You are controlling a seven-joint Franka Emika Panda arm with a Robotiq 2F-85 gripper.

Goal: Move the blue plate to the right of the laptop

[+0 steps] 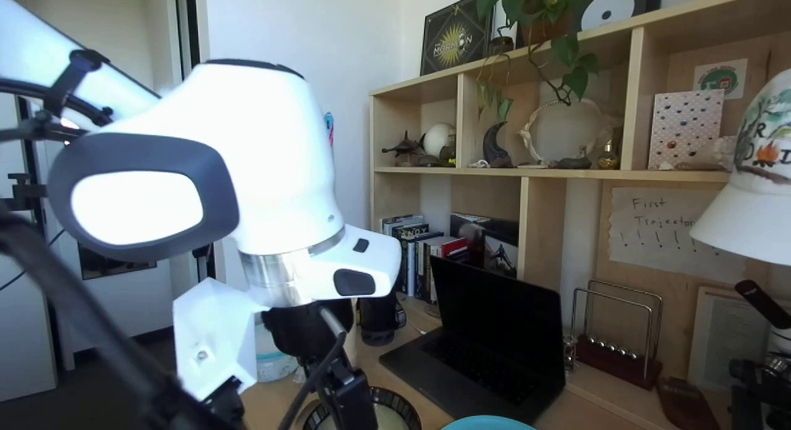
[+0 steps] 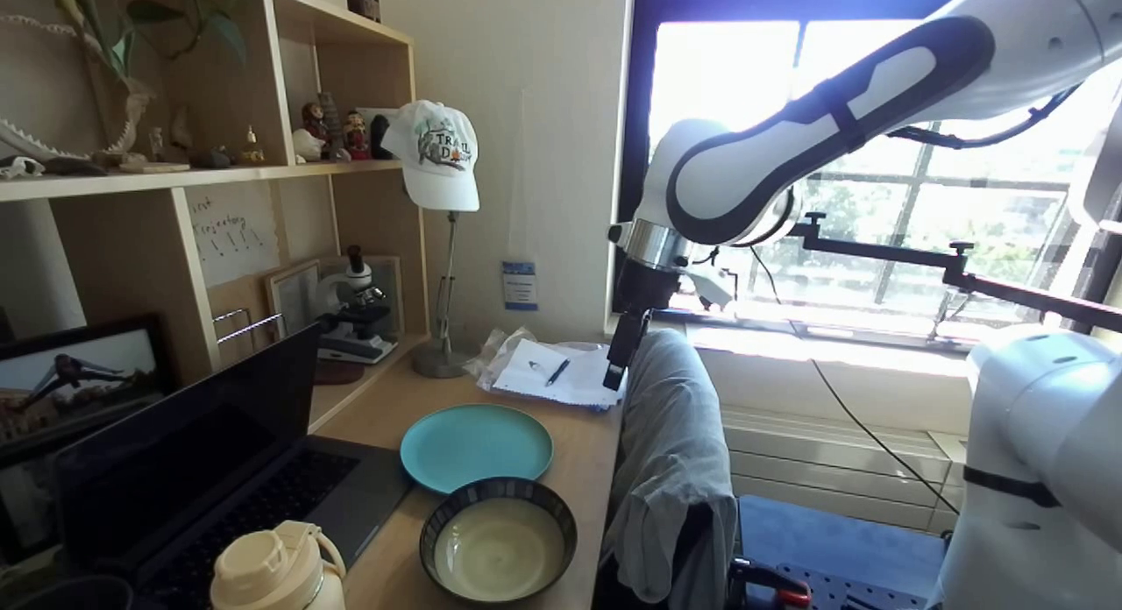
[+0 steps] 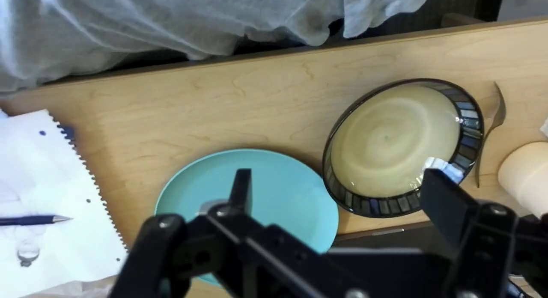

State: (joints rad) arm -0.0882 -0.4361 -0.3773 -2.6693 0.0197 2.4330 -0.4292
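Note:
The teal-blue plate [image 2: 478, 443] lies on the desk by the laptop's near corner, and its edge meets the dark-rimmed dish. It also shows in the wrist view [image 3: 282, 191], partly hidden by a finger, and only its rim shows in an exterior view [image 1: 488, 423]. The black laptop [image 2: 202, 452] stands open on the desk; it also shows in an exterior view [image 1: 494, 325], and its dark edge shows in the wrist view [image 3: 394, 240]. My gripper [image 3: 340, 174] is open and empty above the desk, one finger over the plate and one over the dish. It also shows in an exterior view [image 2: 624, 356].
The dark dish with a cream inside [image 2: 500, 549] sits against the plate. A cream bottle [image 2: 272, 570], a utensil [image 3: 492, 126], papers with a pen [image 2: 557, 373], a lamp with a cap [image 2: 443, 159] and a cloth-covered chair [image 2: 671, 443] stand around. Shelves [image 1: 544, 173] rise behind the laptop.

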